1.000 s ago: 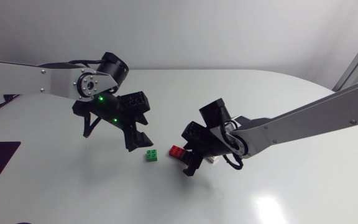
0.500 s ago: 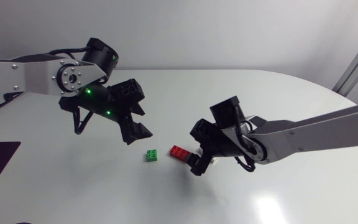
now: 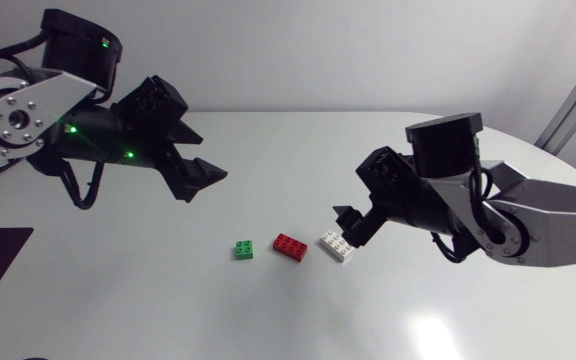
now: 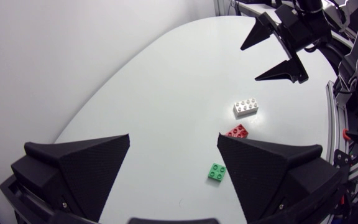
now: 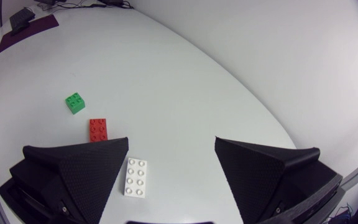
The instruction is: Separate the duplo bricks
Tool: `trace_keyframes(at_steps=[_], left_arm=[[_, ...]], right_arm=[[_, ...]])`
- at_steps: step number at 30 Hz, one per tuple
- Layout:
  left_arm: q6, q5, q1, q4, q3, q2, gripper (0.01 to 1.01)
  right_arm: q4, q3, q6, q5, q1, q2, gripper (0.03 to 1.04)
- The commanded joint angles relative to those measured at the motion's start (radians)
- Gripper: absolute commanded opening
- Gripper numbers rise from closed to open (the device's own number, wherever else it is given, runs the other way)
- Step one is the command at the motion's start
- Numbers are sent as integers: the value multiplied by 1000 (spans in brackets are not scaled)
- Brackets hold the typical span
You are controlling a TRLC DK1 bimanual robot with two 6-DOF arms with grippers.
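Tabletop bares the white brick as left gripper and right gripper, both spread, lifted away.

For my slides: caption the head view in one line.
Green brick, red brick and white brick lie apart in a row on the table, flanked by open left gripper and open right gripper.

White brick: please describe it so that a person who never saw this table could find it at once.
On the table, three bricks lie apart in a short row between the two arms. The white brick is the end one nearest the right arm, beside the red brick. It alone is white, and longer than the green brick.
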Motion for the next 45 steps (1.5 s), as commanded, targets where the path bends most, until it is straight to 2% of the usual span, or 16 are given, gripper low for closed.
trace_keyframes(at_steps=[1, 6, 12, 18, 25, 28, 32, 35, 45], left_arm=[[-57, -12, -5, 16, -38, -62, 982], [-97, -80, -19, 34, -78, -154, 982], [-103, -197, -68, 7, -127, -278, 982], [-113, -358, -143, -7, -175, -403, 982], [-116, -439, -145, -21, -221, -498, 982], [-116, -468, -146, -45, -229, -530, 982], [-116, -519, -145, -79, -227, -556, 982], [-126, -531, -146, -110, -224, -575, 982], [-134, -597, -142, -81, -296, -705, 982]], right_arm=[[-31, -47, 36, 28, -5, -71, 1002], [-63, -65, 69, 120, -5, -238, 1002], [-152, -65, 118, 234, -2, -312, 1002], [-183, -110, 115, 275, 12, -478, 1002], [-206, -174, 100, 284, 21, -646, 1002], [-238, -186, 98, 323, 50, -706, 1002], [-264, -195, 85, 385, 78, -777, 1002], [-276, -208, 69, 388, 56, -818, 1002], [-281, -268, -44, 453, 9, -979, 1002]])
